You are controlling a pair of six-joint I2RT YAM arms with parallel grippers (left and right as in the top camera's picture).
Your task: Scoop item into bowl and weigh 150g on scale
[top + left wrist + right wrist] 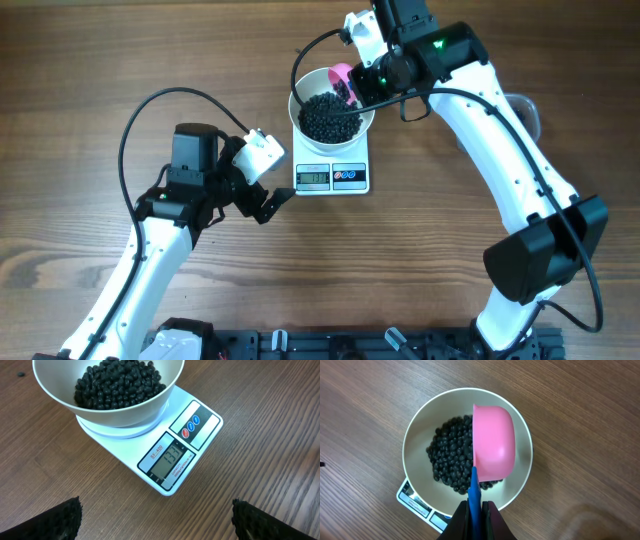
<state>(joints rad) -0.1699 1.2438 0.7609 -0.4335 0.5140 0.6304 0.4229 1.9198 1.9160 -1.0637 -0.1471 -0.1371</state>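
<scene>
A white bowl (331, 116) holding a heap of small black beans (329, 116) stands on the white scale (332, 177), whose grey display (169, 459) is lit. My right gripper (476, 510) is shut on the blue handle of a pink scoop (493, 443). The scoop is tipped on its side over the bowl (518, 480), above the beans (451, 454). My left gripper (262, 195) hangs open just left of the scale, its fingertips (65, 517) wide apart over bare wood, nothing between them. In the left wrist view the bowl (120, 410) and beans (117, 382) fill the top.
A clear plastic tub (525, 112) shows partly behind the right arm at the right. One stray bean (20, 374) lies on the wood left of the bowl. Black rails run along the table's front edge (340, 345).
</scene>
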